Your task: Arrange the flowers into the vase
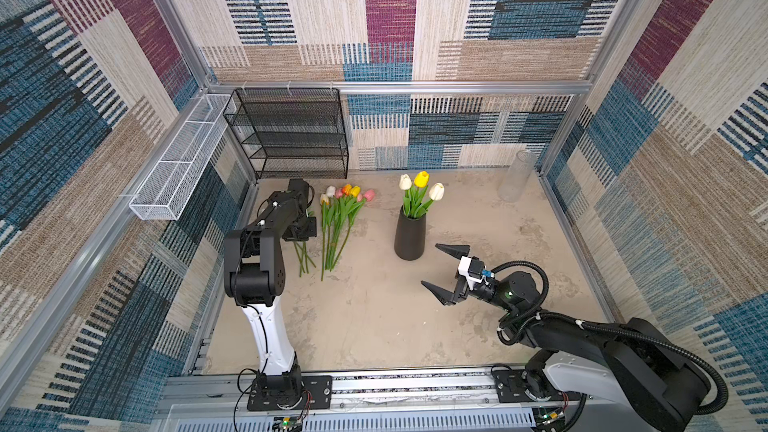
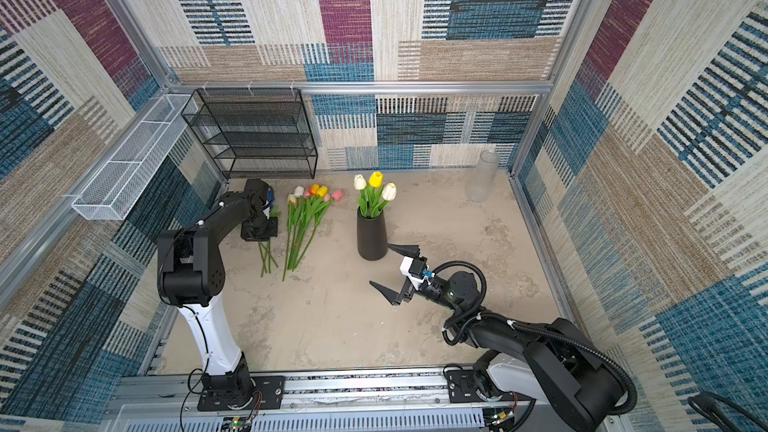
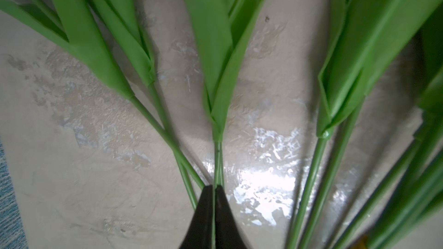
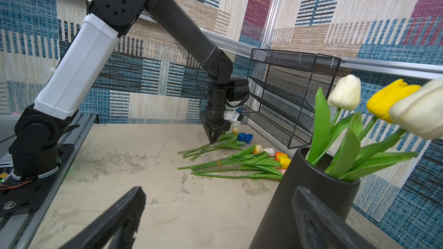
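Left claw (image 3: 214,188): tapered black fingers clenched on thin, glossy green stems (image 3: 217,161) of flowers (image 4: 229,144) lying flat on table (image 1: 374,326).
Larger bunch (image 1: 338,218): smooth folded leaves, waxy mixed heads, just beside left claw on vase side.
Vase (image 1: 409,238): matte black, tapered, upright, three tulips (image 1: 419,197) inside, just beyond right claw (image 1: 428,264).
Right claw: released wide, mottled beige tabletop bare around it.
Black mesh rack (image 1: 291,139) close behind left claw.
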### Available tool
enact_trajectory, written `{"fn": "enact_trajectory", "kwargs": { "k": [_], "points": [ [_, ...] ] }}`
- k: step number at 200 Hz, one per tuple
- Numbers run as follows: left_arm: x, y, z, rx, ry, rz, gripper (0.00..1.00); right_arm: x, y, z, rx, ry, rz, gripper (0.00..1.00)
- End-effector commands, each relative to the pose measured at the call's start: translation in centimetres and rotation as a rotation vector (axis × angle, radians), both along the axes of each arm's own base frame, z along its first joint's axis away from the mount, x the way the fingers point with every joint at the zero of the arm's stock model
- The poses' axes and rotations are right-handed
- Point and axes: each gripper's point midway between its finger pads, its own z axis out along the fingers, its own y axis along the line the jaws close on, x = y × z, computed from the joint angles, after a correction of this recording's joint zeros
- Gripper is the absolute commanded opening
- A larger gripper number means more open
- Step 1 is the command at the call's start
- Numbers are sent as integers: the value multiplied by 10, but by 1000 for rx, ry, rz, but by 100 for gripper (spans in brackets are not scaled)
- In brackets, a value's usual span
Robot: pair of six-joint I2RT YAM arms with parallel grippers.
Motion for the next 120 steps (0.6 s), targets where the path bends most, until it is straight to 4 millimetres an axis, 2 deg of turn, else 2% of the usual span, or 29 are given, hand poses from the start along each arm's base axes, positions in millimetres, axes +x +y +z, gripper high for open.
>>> {"fn": "enact_trajectory", "kwargs": {
  "k": [1, 33, 42, 49, 95, 120],
  "points": [
    [-2, 3, -2, 19, 11, 1, 0, 1, 0, 4, 7, -9, -5, 100],
    [2, 0, -4, -4, 10, -2, 0, 1, -1, 5, 6, -13, -12, 100],
    [2, -1, -5, -5, 12, -3, 13, 2, 0, 4, 5, -12, -13, 100],
    [3, 0, -7, 3, 16, -3, 15, 2, 0, 4, 4, -12, -11, 100],
    [0, -3, -26, -22, 56, 0, 16, 2, 0, 3, 1, -8, -11, 100],
    [-1, -3, -30, -22, 58, 2, 6, 1, 0, 5, 5, -12, -8, 100]
  ]
}}
